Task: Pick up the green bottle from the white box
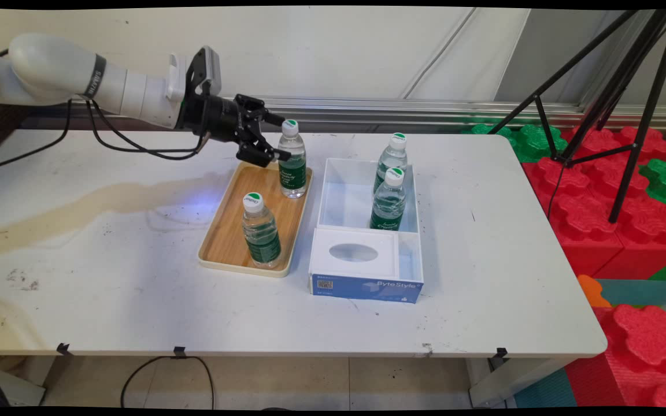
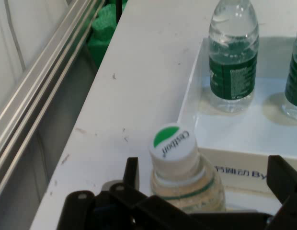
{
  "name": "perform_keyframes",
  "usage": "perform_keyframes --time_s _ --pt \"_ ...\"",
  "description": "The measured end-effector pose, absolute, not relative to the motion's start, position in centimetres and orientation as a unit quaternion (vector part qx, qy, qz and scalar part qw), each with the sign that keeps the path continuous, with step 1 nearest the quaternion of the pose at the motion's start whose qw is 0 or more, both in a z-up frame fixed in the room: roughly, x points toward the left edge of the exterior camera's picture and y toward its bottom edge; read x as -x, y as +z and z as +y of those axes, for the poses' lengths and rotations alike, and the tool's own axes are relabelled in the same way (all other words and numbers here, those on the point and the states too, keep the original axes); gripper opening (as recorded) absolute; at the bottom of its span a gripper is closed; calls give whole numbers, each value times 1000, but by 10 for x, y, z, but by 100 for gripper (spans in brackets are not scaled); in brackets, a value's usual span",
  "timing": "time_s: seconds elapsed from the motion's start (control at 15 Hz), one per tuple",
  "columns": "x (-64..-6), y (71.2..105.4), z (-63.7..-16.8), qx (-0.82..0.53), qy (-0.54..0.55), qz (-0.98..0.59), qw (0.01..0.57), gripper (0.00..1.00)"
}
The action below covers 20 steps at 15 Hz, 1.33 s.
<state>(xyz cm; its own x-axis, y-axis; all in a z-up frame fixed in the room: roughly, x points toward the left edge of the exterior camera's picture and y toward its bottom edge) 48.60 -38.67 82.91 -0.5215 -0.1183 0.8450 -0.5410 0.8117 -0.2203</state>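
Between the open fingers of the end effector stands an upright bottle, neck level, on the tray.

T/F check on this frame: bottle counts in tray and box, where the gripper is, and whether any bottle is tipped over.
1. Two bottles stand on the wooden tray. True.
2. The white box holds three bottles. False: it holds two.
3. The gripper is at the tray's far bottle, fingers either side of its neck. True.
4. The tray's near bottle lies on its side. False: it stands upright.
5. The box sits left of the tray. False: it sits right of it.
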Motion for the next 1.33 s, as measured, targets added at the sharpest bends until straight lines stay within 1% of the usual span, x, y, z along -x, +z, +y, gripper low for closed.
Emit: perform_keyframes --time_s 0.4,0.8,1.07,1.33 --pt "-481 857 -381 -189 237 -837 456 100" --pt "-468 890 -366 -183 225 -832 474 100" --pt "-457 903 -357 -185 215 -827 485 100" --pt "-444 905 -351 -192 209 -822 493 100"
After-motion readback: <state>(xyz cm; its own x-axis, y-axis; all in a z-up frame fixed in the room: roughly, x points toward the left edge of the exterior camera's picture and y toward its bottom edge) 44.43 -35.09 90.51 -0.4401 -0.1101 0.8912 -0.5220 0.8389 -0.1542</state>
